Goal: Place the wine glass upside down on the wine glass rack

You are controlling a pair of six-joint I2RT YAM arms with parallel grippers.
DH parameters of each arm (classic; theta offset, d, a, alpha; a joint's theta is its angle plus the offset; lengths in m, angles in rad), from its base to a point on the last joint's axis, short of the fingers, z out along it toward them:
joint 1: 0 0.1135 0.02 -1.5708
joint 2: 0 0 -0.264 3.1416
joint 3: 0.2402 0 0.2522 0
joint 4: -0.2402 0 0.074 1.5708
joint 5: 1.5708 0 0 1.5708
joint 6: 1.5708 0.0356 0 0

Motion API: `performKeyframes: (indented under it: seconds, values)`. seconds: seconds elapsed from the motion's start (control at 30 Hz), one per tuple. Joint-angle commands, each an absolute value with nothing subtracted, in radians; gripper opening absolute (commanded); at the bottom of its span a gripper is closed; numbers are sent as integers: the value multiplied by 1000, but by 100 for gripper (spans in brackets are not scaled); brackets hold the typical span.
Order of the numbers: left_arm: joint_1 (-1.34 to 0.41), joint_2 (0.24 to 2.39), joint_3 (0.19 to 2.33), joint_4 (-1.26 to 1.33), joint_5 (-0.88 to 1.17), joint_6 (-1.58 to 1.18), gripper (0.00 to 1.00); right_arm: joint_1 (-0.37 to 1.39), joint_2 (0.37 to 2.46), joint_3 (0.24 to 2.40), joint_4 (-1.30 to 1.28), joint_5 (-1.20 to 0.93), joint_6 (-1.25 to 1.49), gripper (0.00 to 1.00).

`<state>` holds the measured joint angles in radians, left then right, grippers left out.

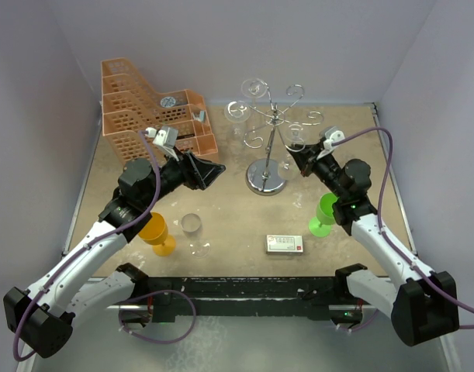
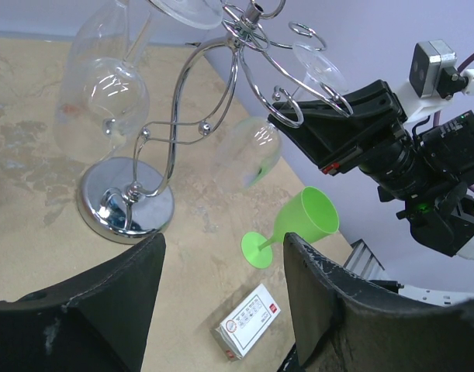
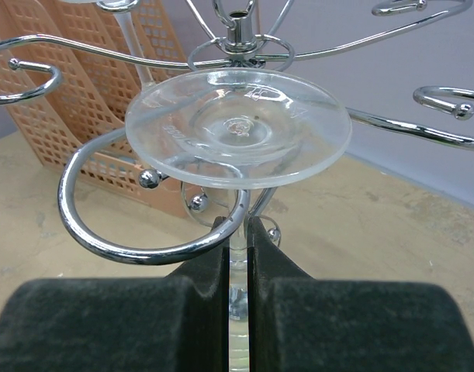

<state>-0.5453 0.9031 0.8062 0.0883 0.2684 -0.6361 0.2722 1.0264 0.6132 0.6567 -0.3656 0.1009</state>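
glass [image 3: 238, 128] in right claw [image 3: 237, 232], box [image 2: 248, 322] print perhaps red

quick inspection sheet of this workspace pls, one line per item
surface: tan speckled table, no spill seen
job's things: wine glass rack upright, two other clear glasses hanging on it; wine glass upside down, foot just above a scroll loop, stem through the loop
clutter: orange basket, orange glass, clear glass, green glass, small box
grippers: left gripper open, holds nothing; right gripper shut on the wine glass stem
cables: purple cables loop along both arms, not touching the rack
surroundings: plain pale walls, nothing else seen
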Motion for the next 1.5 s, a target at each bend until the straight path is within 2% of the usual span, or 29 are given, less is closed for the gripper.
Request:
performKeyframes:
  seconds: [0.0,0.7,1.07,1.47]
  values:
    - [-543,901,844,133,270,-644,60,269,993,663,726,-437,99,0]
    - [-543,916,854,143,273,-649,59,269,953,644,752,-480,132,0]
    - [-543,907,851,127,256,-637,59,269,907,639,678,-500,166,0]
    - [-543,908,845,130,256,-637,59,268,834,605,632,-401,188,0]
